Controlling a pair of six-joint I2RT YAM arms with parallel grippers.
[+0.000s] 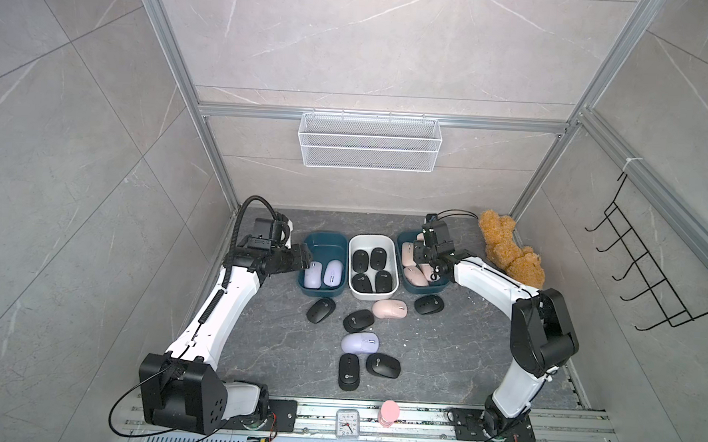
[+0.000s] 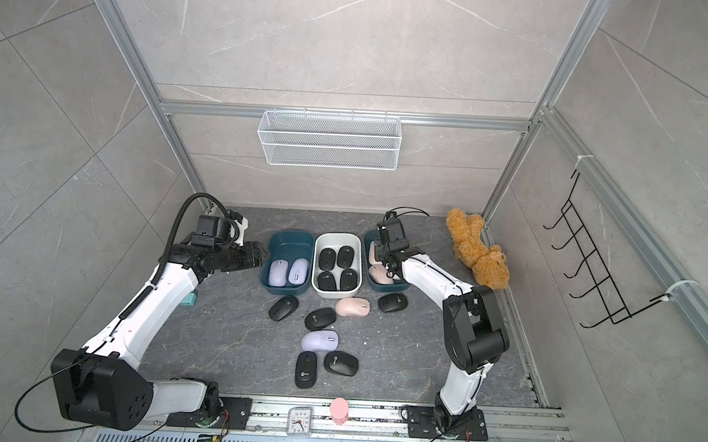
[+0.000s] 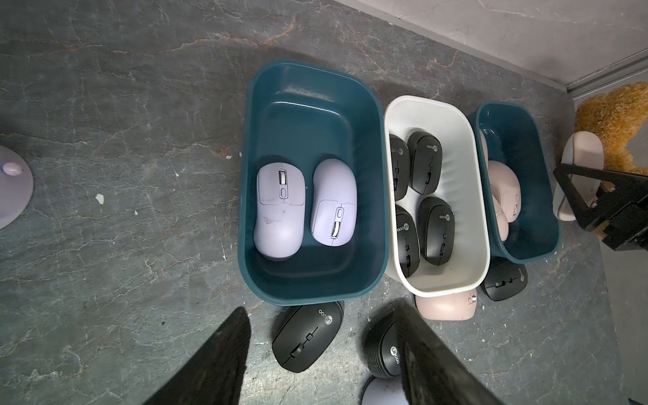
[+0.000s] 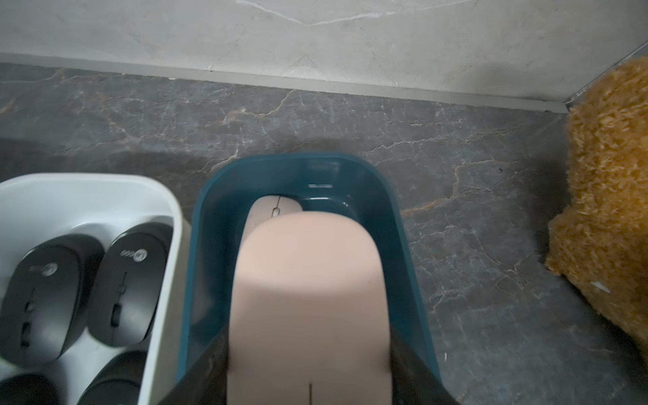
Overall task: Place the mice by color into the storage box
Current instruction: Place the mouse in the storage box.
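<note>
Three storage boxes stand in a row: a teal box (image 1: 326, 240) with two lilac mice (image 1: 323, 273), a white box (image 1: 372, 240) with several black mice, and a teal box (image 1: 404, 235) with pink mice (image 1: 415, 275). My right gripper (image 4: 308, 350) is shut on a pink mouse (image 4: 308, 280) and holds it above that right teal box (image 4: 396, 217). At the left teal box's outer side hovers my left gripper (image 3: 321, 308), open with nothing held. Loose on the table lie several black mice (image 1: 358, 320), a pink mouse (image 1: 390, 309) and a lilac mouse (image 1: 360, 342).
A brown plush bear (image 1: 508, 255) leans in the back right corner. A small clock (image 1: 347, 424) and a pink round object (image 1: 389, 413) sit on the front rail. A wire basket (image 1: 369, 141) hangs on the back wall and a black hook rack (image 1: 641, 262) on the right wall.
</note>
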